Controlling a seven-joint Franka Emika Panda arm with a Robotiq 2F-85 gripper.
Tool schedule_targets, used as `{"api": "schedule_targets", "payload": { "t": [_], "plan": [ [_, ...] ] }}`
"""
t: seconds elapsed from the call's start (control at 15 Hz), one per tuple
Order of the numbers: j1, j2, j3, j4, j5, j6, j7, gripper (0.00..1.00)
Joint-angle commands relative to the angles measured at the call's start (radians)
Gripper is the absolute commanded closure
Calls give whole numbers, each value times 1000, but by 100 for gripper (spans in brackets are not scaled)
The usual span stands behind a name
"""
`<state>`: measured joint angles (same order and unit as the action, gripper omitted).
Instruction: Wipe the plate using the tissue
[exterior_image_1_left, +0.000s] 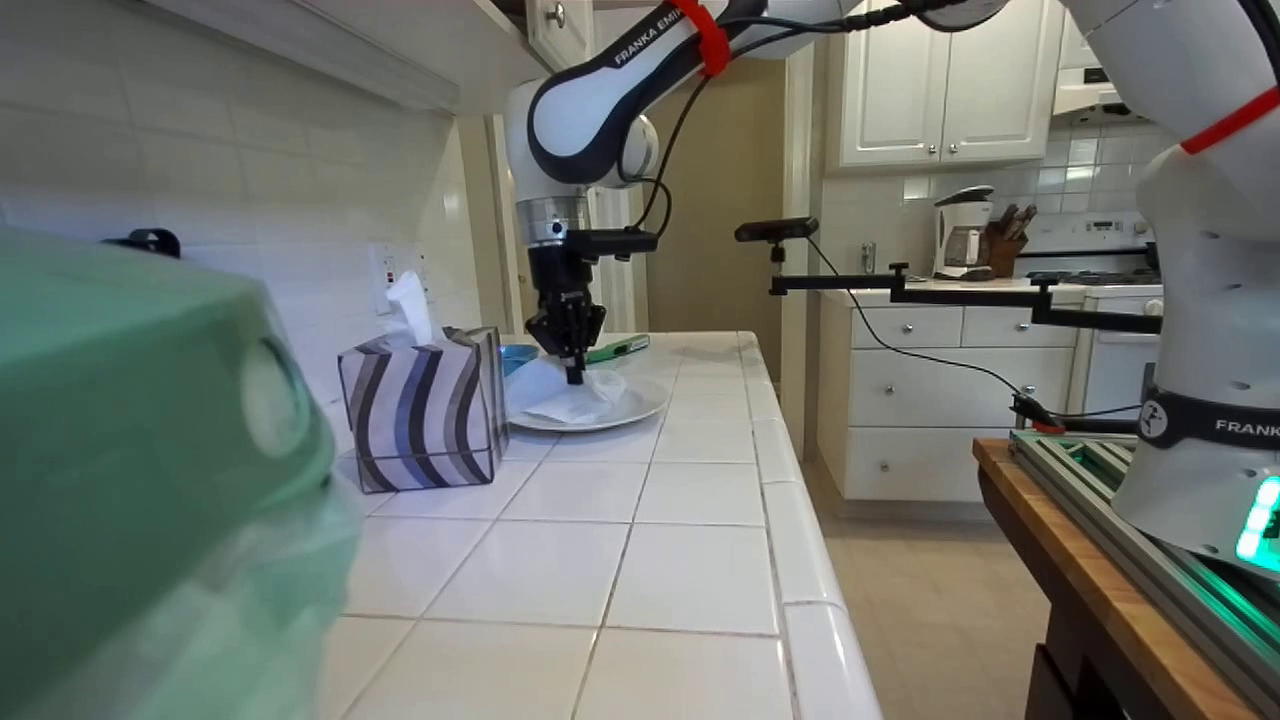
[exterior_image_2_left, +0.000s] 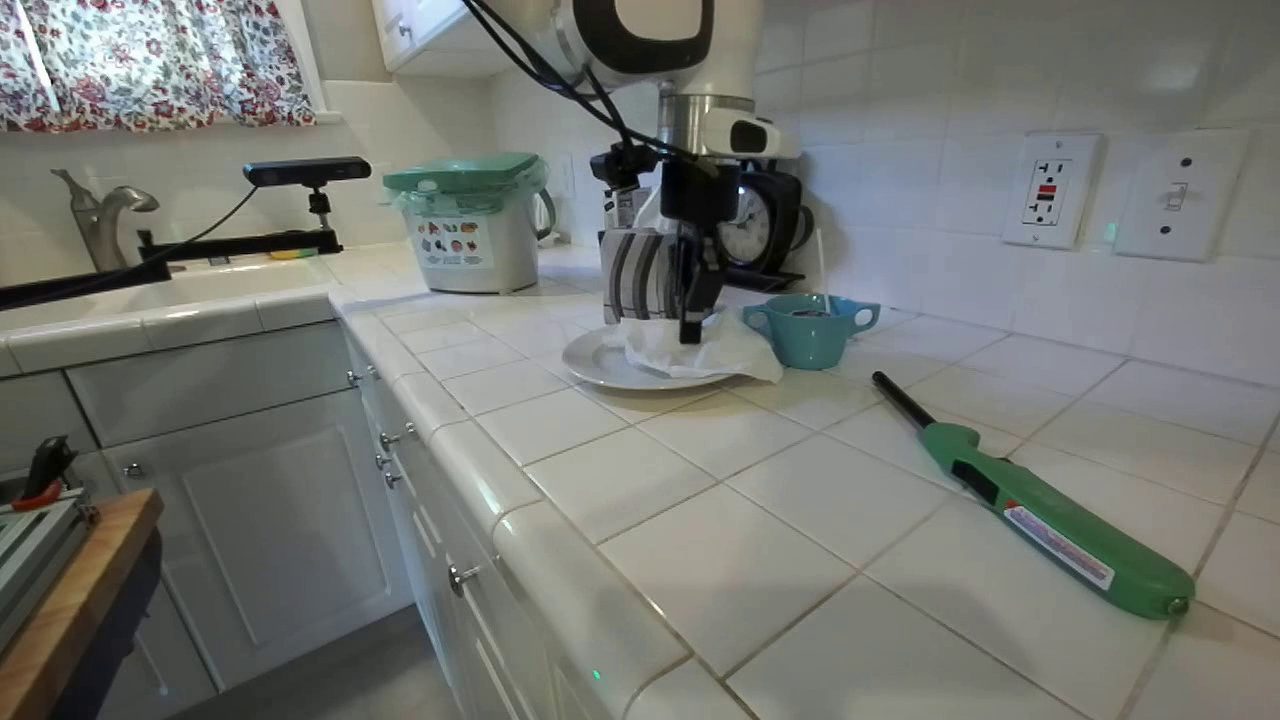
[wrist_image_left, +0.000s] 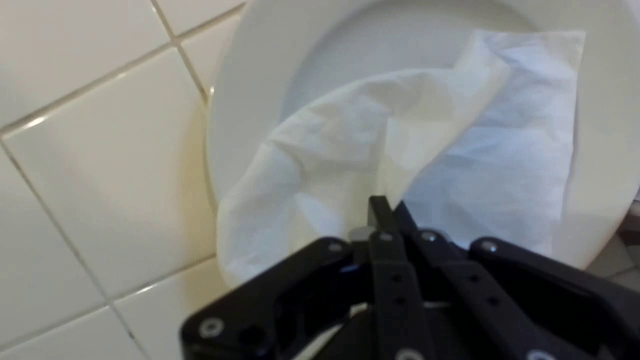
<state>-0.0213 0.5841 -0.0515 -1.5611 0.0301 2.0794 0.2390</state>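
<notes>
Tabletop (exterior_image_1_left: 690, 570): white tile, spread out beneath the gripper (wrist_image_left: 393, 208).
Franka arm (exterior_image_1_left: 585, 125): hangs above the gripper; in an exterior view "FRANKA" reads plainly along it, the next letters running up to a red band (exterior_image_1_left: 707, 38).
Flowered curtain (exterior_image_2_left: 170, 65): well apart from the gripper; only an exterior view takes it in.
Green-lidded bin (exterior_image_2_left: 472, 232): beyond the gripper in an exterior view, its label full of small coloured pictures, any print too small for me to read.
Plate (wrist_image_left: 255, 100): directly below the gripper; the wrist view looks down into its well, while both exterior views see it at a low slant.
Tissue box (exterior_image_1_left: 425, 410): striped, near the gripper, which blocks my sight of part of it in an exterior view.
Clock (exterior_image_2_left: 748, 228): behind the gripper and partly covered by it.
Gripper: points down, fingers drawn together, a fold of the tissue (wrist_image_left: 350, 150) pinched between the tips.
Tissue: on the plate under the gripper, crumpled, one side lying over the rim; the wrist view best shows its doubled layers.
Green lighter (exterior_image_2_left: 1070, 525): full length in an exterior view, apart from the gripper, its label not legible.
Blue cup (exterior_image_2_left: 810, 335): two-handled, just beside the gripper, a thin white stick (exterior_image_2_left: 823, 265) standing in it.
</notes>
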Motion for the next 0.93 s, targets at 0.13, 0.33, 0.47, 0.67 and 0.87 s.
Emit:
{"api": "schedule_targets", "payload": {
  "t": [0.13, 0.33, 0.47, 0.67, 0.87],
  "plan": [
    [18, 34, 0, 31, -11, 49, -16, 100],
    [36, 25, 6, 33, -16, 69, -20, 100],
    [48, 26, 13, 35, -16, 73, -26, 100],
    [62, 33, 25, 29, -17, 77, -43, 100],
    [75, 43, 31, 23, -25, 79, -59, 100]
  ]
}}
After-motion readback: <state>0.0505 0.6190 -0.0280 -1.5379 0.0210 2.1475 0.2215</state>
